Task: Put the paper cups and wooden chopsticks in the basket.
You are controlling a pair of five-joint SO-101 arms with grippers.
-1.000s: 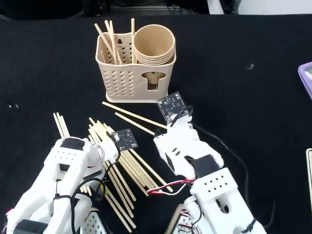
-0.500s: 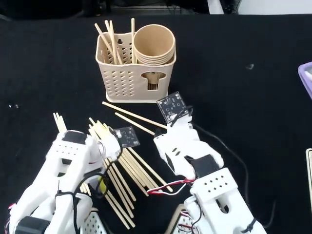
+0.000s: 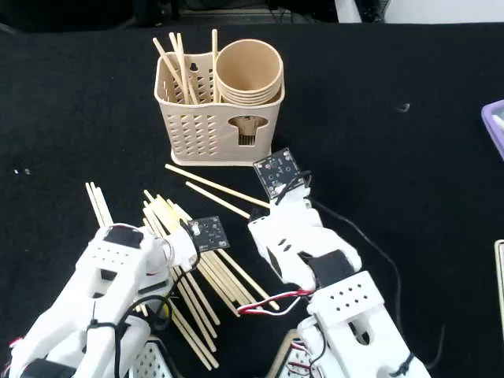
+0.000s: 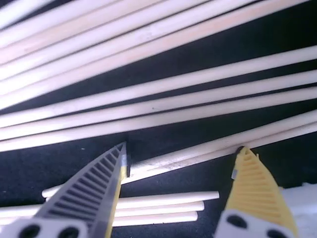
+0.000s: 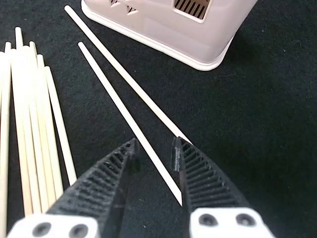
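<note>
I see left pincer spread wide over chopstick pile; right pincer slightly parted, straddling single chopstick near basket.

One basket, one stack of paper cups. Two loose chopsticks lie mid-frame. The lower-left pile defies counting.

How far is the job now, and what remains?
Done: the paper cups and a few chopsticks stand in the basket. In hand: nothing is gripped; the left claw is open over the chopstick pile, the right claw open astride one of two loose chopsticks. Left: all chopsticks on the table.
</note>
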